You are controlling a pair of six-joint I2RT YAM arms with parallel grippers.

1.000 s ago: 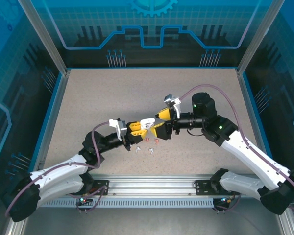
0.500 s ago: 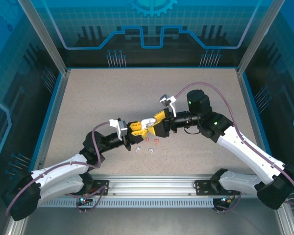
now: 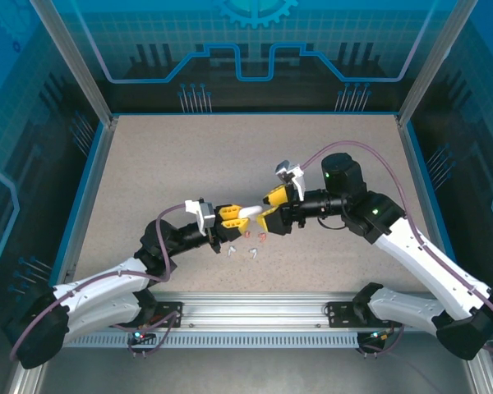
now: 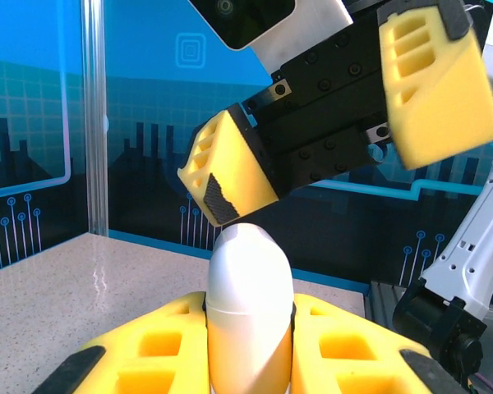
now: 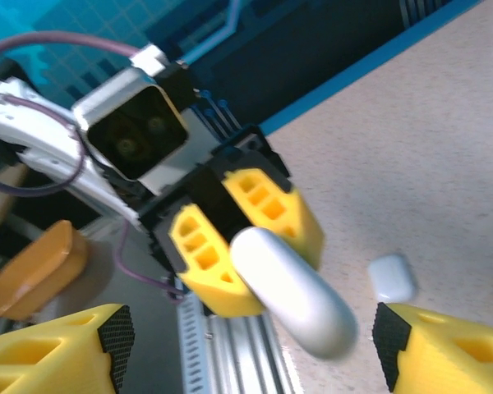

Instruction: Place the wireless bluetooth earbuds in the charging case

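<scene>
Speckled table [image 3: 148, 164] lies under both arms in the top view, where the left gripper [image 3: 234, 216] clamps a white case [image 3: 247, 213] and the right gripper [image 3: 264, 212] stands open about its tip. Left wrist view adds the case's seam. From above, tiny earbuds [image 3: 252, 253] lie loose at six o'clock of the case.

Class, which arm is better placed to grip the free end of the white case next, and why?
Likely right. The left gripper is shut on the white case; the open right gripper flanks its free end.
</scene>
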